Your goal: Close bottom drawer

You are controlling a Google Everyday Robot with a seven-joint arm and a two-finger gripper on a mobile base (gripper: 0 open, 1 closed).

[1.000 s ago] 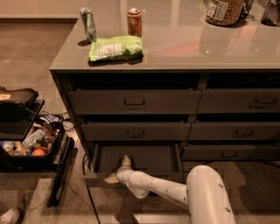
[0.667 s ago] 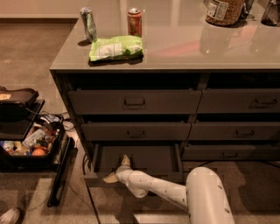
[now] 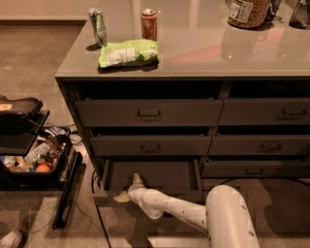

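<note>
Pushing is being started: the gripper [image 3: 128, 188], jaws spread, is being held at the front edge of the bottom drawer [image 3: 162, 175]. Inward pressure is being needed.

The grey worktop [image 3: 203, 48] carries two drink cans, a silver-green can [image 3: 98, 26] and a red can [image 3: 149, 24], plus one green snack bag [image 3: 128, 52] and one glass jar [image 3: 248, 12] far right. Below are six dark grey-brown drawers, three per column. One white gripper [image 3: 128, 188], two fingers spread, sits at the near edge of the left column's bottom drawer [image 3: 155, 175].
</note>
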